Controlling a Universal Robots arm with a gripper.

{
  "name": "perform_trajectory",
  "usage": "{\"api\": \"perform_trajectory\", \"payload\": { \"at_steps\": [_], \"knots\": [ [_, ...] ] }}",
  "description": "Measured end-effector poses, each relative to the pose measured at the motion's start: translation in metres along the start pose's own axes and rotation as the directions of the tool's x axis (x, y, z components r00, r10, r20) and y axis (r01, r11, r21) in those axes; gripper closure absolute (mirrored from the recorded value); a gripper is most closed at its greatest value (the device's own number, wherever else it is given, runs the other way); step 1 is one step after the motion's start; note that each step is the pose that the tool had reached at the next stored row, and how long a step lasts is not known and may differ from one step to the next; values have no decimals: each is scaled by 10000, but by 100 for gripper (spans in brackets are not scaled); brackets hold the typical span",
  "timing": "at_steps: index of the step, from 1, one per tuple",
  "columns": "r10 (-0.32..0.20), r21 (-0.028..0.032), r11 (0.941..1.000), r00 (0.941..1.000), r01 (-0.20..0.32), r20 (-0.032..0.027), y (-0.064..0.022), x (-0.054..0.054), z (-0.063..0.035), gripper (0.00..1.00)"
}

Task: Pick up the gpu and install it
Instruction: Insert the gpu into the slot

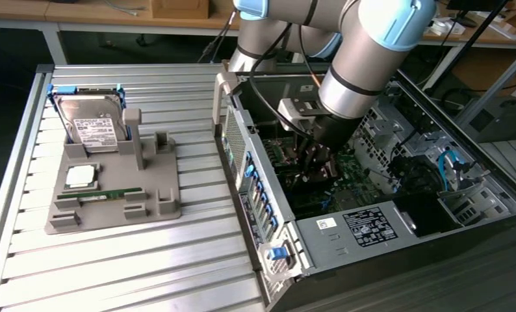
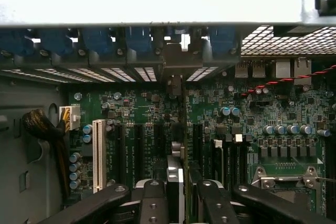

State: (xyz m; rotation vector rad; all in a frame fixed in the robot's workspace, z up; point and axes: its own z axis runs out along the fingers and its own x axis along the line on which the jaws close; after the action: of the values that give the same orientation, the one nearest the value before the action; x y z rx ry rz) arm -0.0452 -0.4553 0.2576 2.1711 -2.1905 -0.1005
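I'm holding the gpu (image 2: 176, 182) edge-on in the gripper (image 2: 178, 195), jaws partly closed and clamping the card from both sides, so its bottom edge is facing the motherboard (image 2: 273, 114) slots. The arm is reaching down inside the open PC case (image 1: 327, 227), card hanging vertical over the board, its metal end bracket lining up toward the rear slot openings with the blue latches (image 2: 136, 40). I can't tell if the edge is touching a slot yet.

Case is lying on its side on a slatted aluminium table (image 1: 110, 260). Gray fixture tray (image 1: 154, 201) sitting at the exterior view's left, carrying the hard drive (image 1: 91, 123), 1 memory stick (image 1: 102, 194) and a CPU (image 1: 80, 174). Wooden benches (image 1: 84, 10) behind, lab room.
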Motion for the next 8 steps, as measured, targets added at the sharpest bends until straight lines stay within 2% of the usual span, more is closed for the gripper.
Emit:
{"api": "perform_trajectory", "payload": {
  "at_steps": [3, 5, 6, 7, 8],
  "knots": [
    [0, 1, 10000, 10000, 0, 1, 0, 0, 0, 73],
    [0, 5, 10000, 10000, 0, 25, 0, -2, 9, 73],
    [0, 5, 10000, 10000, 0, 15, 0, -2, 7, 67],
    [1, 3, 10000, 10000, -1, 8, 0, -1, 3, 67],
    [1, 1, 10000, 10000, -1, 2, 0, 0, 1, 60]
  ]
}}
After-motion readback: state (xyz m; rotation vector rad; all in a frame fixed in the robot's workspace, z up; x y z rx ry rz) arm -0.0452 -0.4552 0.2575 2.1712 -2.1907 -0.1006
